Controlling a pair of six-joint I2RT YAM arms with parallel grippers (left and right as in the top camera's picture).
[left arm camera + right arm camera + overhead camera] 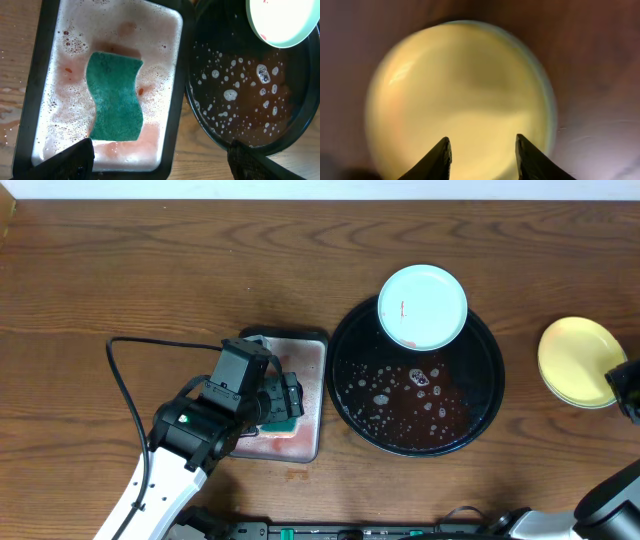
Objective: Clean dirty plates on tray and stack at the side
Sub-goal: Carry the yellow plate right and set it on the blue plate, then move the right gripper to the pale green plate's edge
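The pale plate (pixel 422 306), marked with a red smear, sits on the upper rim of the black tray (pixel 480 415), right of centre. Suds dot the tray's wet floor. The yellow plate (pixel 578 362) lies on the table (pixel 150 260) at the right edge, under the right gripper (pixel 482 142), whose fingers are partly apart and hold nothing. Left of centre, the left gripper (pixel 161 145) hangs wide open and empty over the sponge (pixel 115 97) in the sudsy pan (pixel 160 60).

Robot test bench: wood-grain tabletop (pixel 120 260), soapy metal pan (pixel 312 385), cabled arm (pixel 190 430).
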